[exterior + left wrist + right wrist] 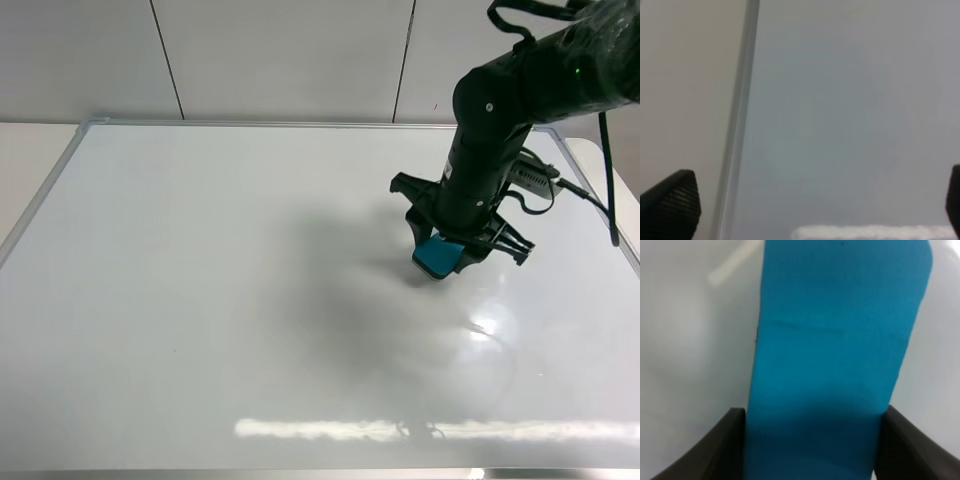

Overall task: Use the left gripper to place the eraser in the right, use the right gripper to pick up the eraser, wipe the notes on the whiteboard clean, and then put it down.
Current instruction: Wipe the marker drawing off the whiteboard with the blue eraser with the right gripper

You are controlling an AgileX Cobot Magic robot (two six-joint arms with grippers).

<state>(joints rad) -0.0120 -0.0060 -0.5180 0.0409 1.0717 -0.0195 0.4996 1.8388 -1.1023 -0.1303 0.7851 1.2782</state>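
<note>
Exterior high first: the right hand [447,247] is down over the right half of the whiteboard [200,300], pinching the eraser [436,259], whose teal end pokes out below the fingers at or just above the board. I can't tell if the felt is really touching. I can't pick out the notes as a clear scribble. There's only a faint thin line near the glare patch, and it could just be a reflection. The left arm isn't in this shot at all. Left wrist: the left hand [812,205] is spread wide with nothing between its fingertips [670,202], looking down at the board's silver frame [737,125] with the cream surface [685,75] beside it, so it's well away from the eraser. Right wrist: the eraser [840,350] fills the view, clamped by its long sides between the two fingers [715,450] of the right hand [812,455], with most of the block sticking out past the fingertips. My guess is it's a light, stiff plastic body with a soft felt face and fairly slick sides. I'd hold it across the narrow width, like it's held now, but closer to the middle, since all that overhang could let it twist in the pinch when it drags across the board.
</note>
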